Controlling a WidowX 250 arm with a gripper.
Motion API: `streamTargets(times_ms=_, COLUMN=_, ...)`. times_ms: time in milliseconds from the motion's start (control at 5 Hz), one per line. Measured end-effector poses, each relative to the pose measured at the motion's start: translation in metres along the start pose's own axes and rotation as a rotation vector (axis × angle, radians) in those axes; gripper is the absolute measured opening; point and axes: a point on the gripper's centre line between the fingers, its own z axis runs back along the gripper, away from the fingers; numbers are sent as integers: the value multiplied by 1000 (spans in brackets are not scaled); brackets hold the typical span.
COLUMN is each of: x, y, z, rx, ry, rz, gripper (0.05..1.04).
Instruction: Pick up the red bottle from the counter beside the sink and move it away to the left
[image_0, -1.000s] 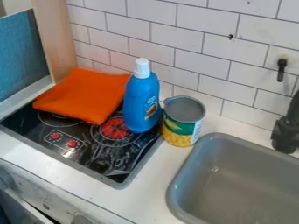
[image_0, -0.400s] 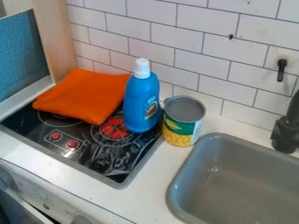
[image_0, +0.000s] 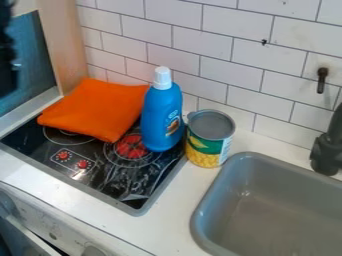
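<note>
The black gripper, partly cut off by the view's edge, hangs at the upper left in front of the blue panel, apart from the objects. A folded orange cloth lies over the back left of the black stovetop. Beside it, a blue bottle with a white cap stands upright at the stovetop's right side. Just right of the bottle stands an upright can with a green and yellow label and a grey top.
A grey sink is set into the white counter at the right, with a black faucet at its back edge. White wall tiles rise behind. On the left stand a wooden post and a blue panel.
The black gripper has come into view at the upper left edge. The cloth, bottle and can have stayed where they were.
</note>
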Motion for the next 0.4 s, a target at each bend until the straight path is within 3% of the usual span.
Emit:
streamTargets(times_ms=200, x=7, y=-38, z=5, rx=-41, ry=-20, rz=-120, gripper=1001)
streamTargets(times_ms=400, x=10, y=-65, z=6, rx=-76, ry=-4, rz=-205, gripper=1001)
